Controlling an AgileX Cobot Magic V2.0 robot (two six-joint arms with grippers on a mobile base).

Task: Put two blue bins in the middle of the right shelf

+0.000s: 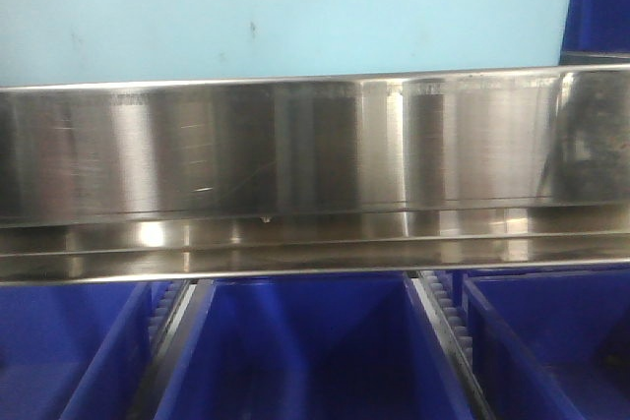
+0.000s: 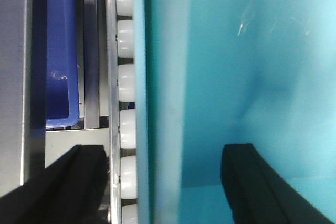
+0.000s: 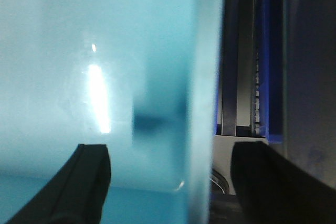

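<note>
A light blue bin [image 1: 295, 7] stands on the steel shelf [image 1: 295, 145], filling the top of the front view. My left gripper [image 2: 163, 182] is open. The bin's left wall [image 2: 157, 77] runs between its black fingers [image 2: 79, 182], one outside by the rollers and one inside the bin. My right gripper [image 3: 170, 182] is open too, and it straddles the bin's right wall [image 3: 202, 77] with one finger [image 3: 89, 182] inside and the other outside. Only a bit of my right gripper shows in the front view.
Dark blue bins [image 1: 305, 351] sit side by side on the level below, split by white roller tracks [image 1: 443, 312]. Another dark blue bin [image 2: 60, 51] lies left of the roller track [image 2: 126, 77], and one [image 3: 270, 51] lies right of the light bin.
</note>
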